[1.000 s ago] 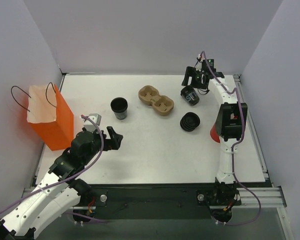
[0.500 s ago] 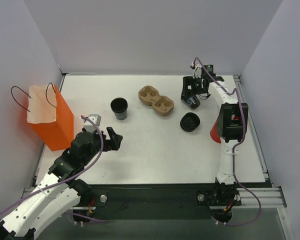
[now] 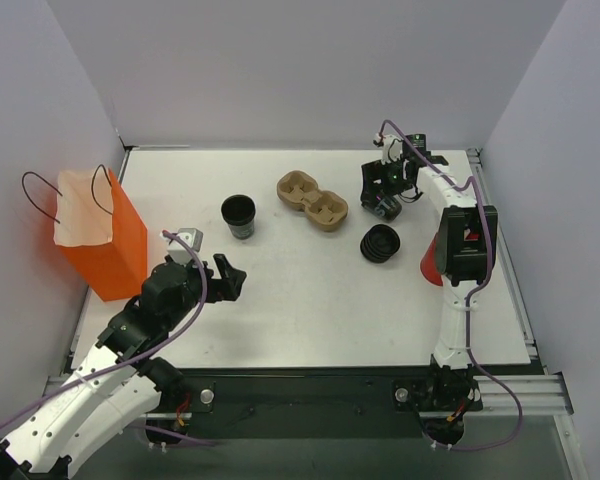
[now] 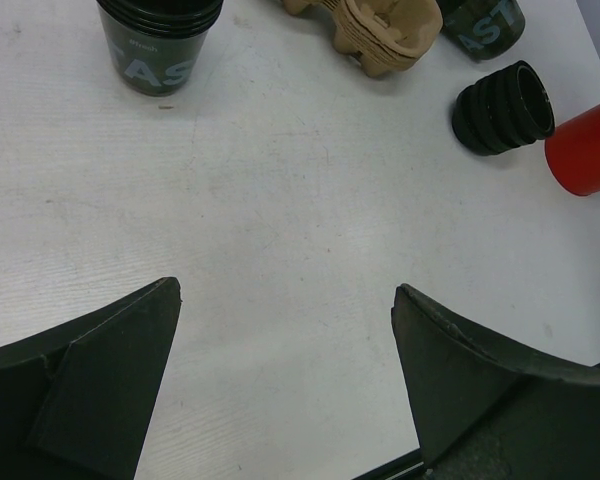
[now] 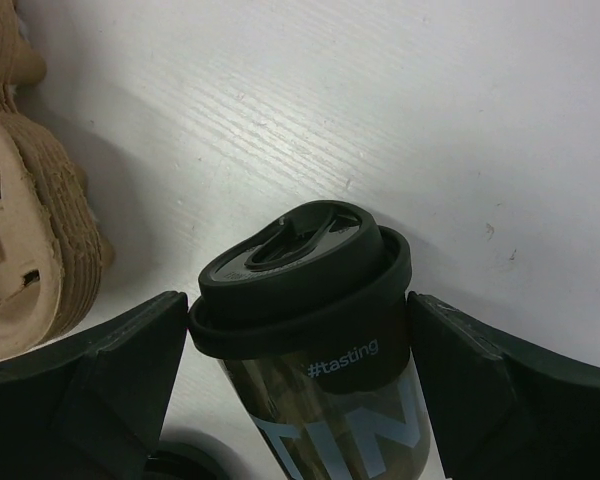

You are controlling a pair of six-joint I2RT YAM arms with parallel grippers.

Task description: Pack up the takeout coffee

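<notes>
- The right hand (image 3: 382, 200) brackets the takeout coffee (image 5: 300, 300) at the upper right of the overhead frame, with a finger close against each side of the lid. It merely flanks the cup and does not squeeze it yet.
- The cup is just beside the cardboard carrier (image 3: 312, 199) and near the stack of loose lids (image 3: 380, 243).
- The left hand (image 3: 230, 276) hangs spread wide and empty over the counter (image 3: 310, 310) at lower left, near the orange bag (image 3: 100, 245).
- The step in hand appears to be the pickup of the coffee.
- The next move likely calls for a sure, level hold below the lid, then a carry to the cardboard carrier, close beside it.
</notes>
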